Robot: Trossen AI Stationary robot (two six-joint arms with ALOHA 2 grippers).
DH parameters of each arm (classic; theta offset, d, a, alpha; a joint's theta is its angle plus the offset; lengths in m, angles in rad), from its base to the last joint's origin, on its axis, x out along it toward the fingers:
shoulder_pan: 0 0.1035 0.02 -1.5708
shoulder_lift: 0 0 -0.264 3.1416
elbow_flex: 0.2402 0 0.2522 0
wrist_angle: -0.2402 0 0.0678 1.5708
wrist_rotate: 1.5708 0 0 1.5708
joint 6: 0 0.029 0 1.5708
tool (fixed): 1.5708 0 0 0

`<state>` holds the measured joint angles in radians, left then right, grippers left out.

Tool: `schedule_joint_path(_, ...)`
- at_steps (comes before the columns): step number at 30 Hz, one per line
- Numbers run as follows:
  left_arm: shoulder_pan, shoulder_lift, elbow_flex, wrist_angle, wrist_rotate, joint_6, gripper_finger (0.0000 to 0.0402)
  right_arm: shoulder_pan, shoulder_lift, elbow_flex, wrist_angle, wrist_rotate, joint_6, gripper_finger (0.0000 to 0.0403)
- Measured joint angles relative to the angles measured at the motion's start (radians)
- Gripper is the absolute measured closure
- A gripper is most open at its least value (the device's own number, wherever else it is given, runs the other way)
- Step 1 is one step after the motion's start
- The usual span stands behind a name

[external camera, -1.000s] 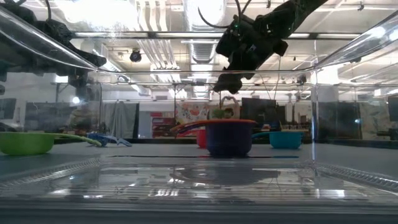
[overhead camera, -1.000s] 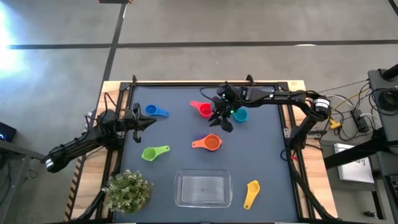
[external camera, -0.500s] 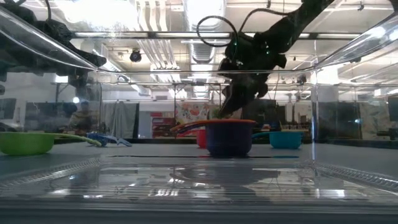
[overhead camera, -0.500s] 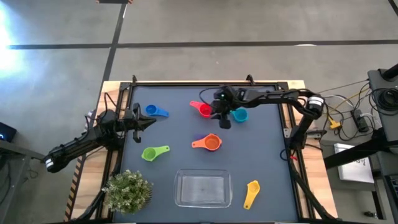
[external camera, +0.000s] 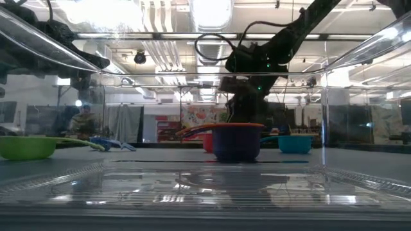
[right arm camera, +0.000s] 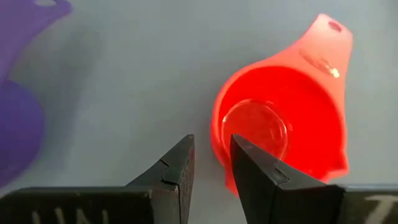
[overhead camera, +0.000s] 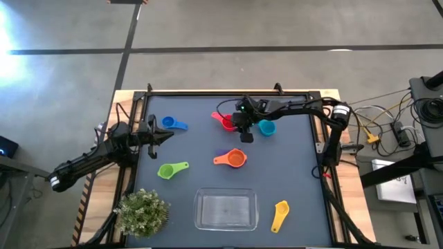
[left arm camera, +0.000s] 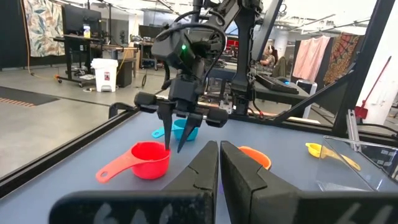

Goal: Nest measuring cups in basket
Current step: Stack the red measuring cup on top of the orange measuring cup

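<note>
Basket [overhead camera: 225, 211] at table's 6 o'clock, nothing inside. Orange cup [overhead camera: 236, 159] nested in purple at centre; others scattered. Right gripper [right arm camera: 210, 163] over red cup [right arm camera: 283, 129] at 12, jaws narrowly spread astride rim. Left gripper [left arm camera: 219, 163] at 9, jaws pressed together. Mostly undone.

Table top [overhead camera: 291, 166]: dark slate blue, pale wood rim. Cups: blue [overhead camera: 168, 123], red-pink [overhead camera: 227, 122], teal [overhead camera: 267, 127], green [overhead camera: 168, 170], yellow [overhead camera: 279, 209], orange [overhead camera: 236, 158] seemingly over purple [external camera: 236, 142]. Basket [overhead camera: 225, 209]: clear, colourless. Plant [overhead camera: 142, 211]: green, pale-flecked. Both arms: black.
</note>
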<state>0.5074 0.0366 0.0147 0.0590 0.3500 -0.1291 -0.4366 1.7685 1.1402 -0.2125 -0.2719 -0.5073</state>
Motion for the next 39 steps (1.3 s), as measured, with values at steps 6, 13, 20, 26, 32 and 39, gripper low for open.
schedule_joint_path(6,0.0,0.001,0.0,0.001,0.0,0.0,0.0402,-0.007,0.032,0.001,0.033,0.1,0.016,0.0322)
schedule_joint_path(13,0.0,0.001,0.0,0.0,0.0,0.0,0.0402,-0.009,0.027,0.001,0.032,0.121,0.016,0.0382)
schedule_joint_path(20,0.0,0.001,0.0,0.0,0.0,0.0,0.0402,0.013,-0.061,0.001,-0.051,0.115,0.057,0.0386)
schedule_joint_path(26,0.0,0.001,0.0,0.0,0.0,0.0,0.0402,0.123,-0.188,-0.015,-0.155,-0.004,0.068,0.0388)
schedule_joint_path(32,0.0,0.001,0.0,0.0,0.0,0.0,0.0402,0.32,-0.292,-0.075,-0.156,-0.018,-0.014,0.0388)
schedule_joint_path(39,0.0,0.001,0.0,0.0,0.0,0.0,0.0402,0.443,-0.333,-0.108,-0.181,0.088,-0.015,0.0389)
